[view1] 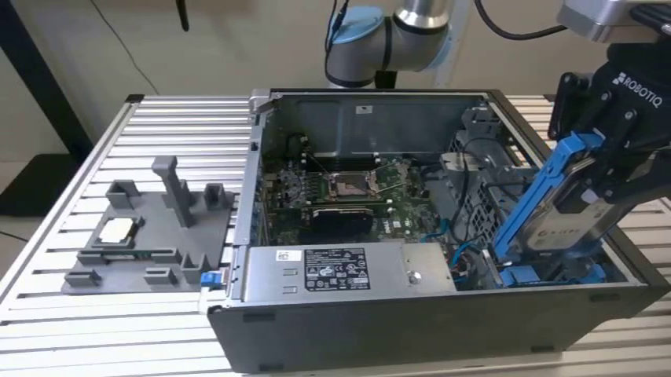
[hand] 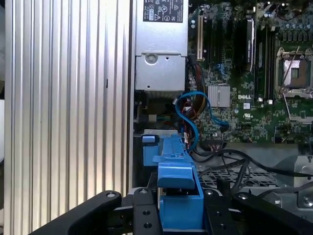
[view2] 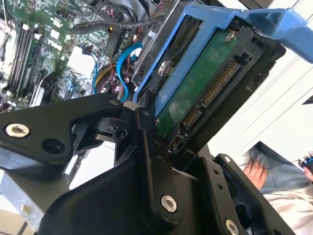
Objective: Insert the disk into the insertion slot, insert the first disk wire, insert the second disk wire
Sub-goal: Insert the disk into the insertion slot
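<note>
Gripping the disk (view1: 561, 224) by its blue frame, the gripper (view1: 603, 184) is closed tight on it and holds it tilted over the case (view1: 419, 330), at the end away from the tray (view1: 157, 259), says one observer. What would seat it well?

The other answers: probably squaring it with the slot (view1: 551, 276) right under its lower end, and keeping off the blue cable (hand: 195, 117) inside the case. The case also holds the circuit board (view1: 346, 188) and the power box (view1: 335, 271). The tray beside the case carries one small pale part (view1: 115, 229).
</note>
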`<state>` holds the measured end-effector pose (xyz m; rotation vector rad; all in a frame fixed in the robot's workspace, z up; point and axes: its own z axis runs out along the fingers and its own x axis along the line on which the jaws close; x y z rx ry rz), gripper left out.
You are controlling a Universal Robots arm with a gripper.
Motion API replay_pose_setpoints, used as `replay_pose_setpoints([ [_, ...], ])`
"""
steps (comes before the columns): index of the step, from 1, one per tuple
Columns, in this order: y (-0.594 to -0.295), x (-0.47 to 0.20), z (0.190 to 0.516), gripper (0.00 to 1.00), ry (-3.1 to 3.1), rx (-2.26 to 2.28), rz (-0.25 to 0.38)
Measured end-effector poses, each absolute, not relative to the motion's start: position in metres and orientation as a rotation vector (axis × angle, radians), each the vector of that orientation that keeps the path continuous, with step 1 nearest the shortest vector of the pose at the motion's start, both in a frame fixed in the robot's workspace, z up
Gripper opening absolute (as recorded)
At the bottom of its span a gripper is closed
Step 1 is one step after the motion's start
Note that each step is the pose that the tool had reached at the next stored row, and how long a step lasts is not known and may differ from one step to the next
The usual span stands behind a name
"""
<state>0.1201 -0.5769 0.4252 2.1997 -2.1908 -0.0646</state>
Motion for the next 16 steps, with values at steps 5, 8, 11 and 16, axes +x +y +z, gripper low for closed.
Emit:
replay_pose_setpoints([
  [5, -0.577, 0.121, 0.421, 0.33, -2.191, 2.200, -0.065],
  [8, -0.577, 0.122, 0.419, 0.33, -2.191, 2.200, -0.065],
  [11, -0.576, 0.123, 0.417, 0.33, -2.192, 2.201, -0.065],
  [16, -0.575, 0.123, 0.412, 0.33, -2.192, 2.201, -0.065],
])
